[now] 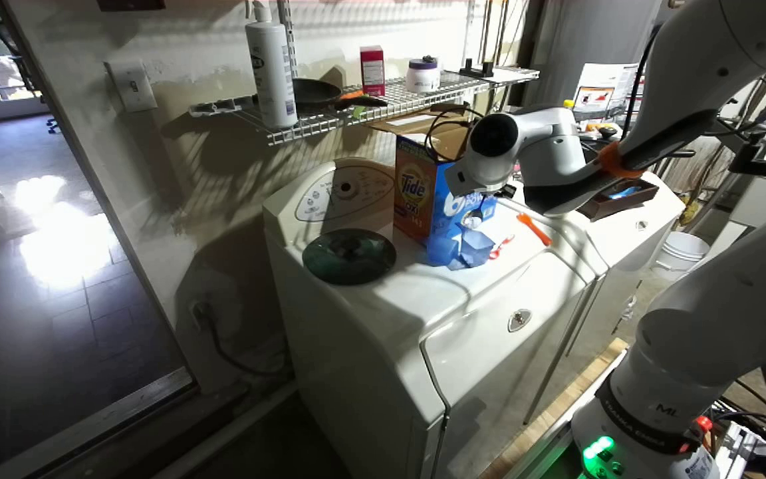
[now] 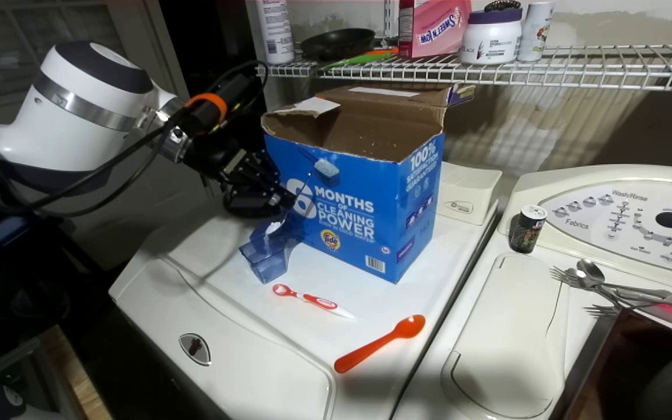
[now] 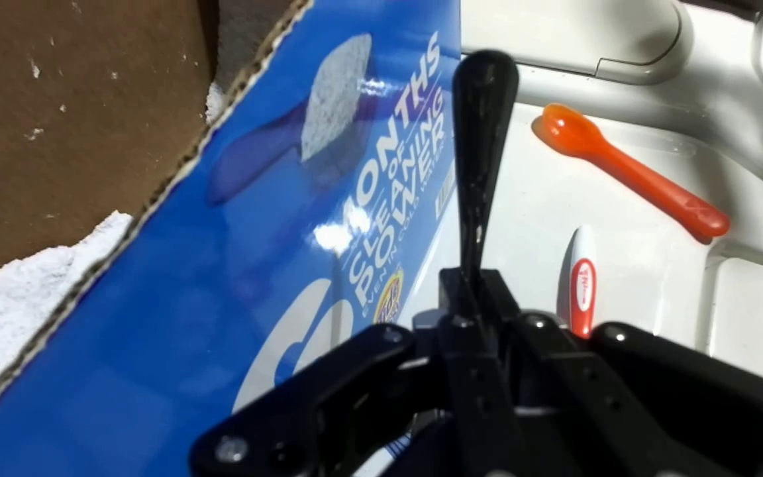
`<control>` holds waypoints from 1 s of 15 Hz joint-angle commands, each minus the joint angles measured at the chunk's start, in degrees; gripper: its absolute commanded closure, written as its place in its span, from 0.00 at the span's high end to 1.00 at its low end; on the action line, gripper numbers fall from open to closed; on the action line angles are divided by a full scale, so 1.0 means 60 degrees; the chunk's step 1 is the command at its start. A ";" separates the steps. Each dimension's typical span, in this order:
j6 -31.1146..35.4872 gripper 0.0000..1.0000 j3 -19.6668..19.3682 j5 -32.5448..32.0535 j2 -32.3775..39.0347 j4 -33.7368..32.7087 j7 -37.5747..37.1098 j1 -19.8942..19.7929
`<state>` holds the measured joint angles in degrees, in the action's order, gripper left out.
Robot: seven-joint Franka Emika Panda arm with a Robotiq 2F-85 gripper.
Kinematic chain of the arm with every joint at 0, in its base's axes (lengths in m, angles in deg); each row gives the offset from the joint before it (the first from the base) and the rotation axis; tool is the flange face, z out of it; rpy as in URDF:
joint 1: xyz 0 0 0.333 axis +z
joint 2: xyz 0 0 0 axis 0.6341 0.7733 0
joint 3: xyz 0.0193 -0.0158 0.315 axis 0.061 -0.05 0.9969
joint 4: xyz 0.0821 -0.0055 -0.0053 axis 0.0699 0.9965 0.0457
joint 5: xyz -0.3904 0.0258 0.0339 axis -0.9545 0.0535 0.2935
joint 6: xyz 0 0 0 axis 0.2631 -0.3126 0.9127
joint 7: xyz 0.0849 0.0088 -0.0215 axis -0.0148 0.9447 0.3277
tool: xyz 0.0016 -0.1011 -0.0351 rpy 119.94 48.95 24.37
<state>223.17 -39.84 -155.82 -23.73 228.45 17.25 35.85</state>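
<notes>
My gripper (image 3: 476, 291) is shut on a slim, shiny utensil (image 3: 484, 119), whose dark handle points up between the fingertips. In an exterior view the gripper (image 2: 290, 201) is beside the front of a blue Tide box (image 2: 347, 216), and the utensil's thin handle shows against it. White powder shows below the fingers, seemingly at the utensil's lower end, above a translucent blue scoop-like container (image 2: 266, 259). I cannot tell if they touch. The box is open on top, with white powder (image 3: 30, 291) inside. A red-and-white spoon (image 2: 312, 300) and an orange spoon (image 2: 380, 344) lie nearby.
The box stands on a white washer-type machine (image 1: 436, 293). A dark green round dish (image 1: 348, 256) lies on it. A wire shelf (image 2: 575, 76) with bottles and a pan hangs above. Forks and spoons (image 2: 604, 286) and a small dark can (image 2: 527, 228) are on the adjoining machine.
</notes>
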 commanded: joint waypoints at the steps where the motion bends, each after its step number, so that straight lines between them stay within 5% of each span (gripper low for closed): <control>1: -0.0466 0.02 0.0104 -0.0483 -0.0352 0.0278 -0.0434 0.0148; 15: -0.1048 0.02 0.0243 -0.1159 -0.0604 0.0467 -0.1030 0.0377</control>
<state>218.92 -38.90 -160.18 -25.29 229.70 13.62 37.30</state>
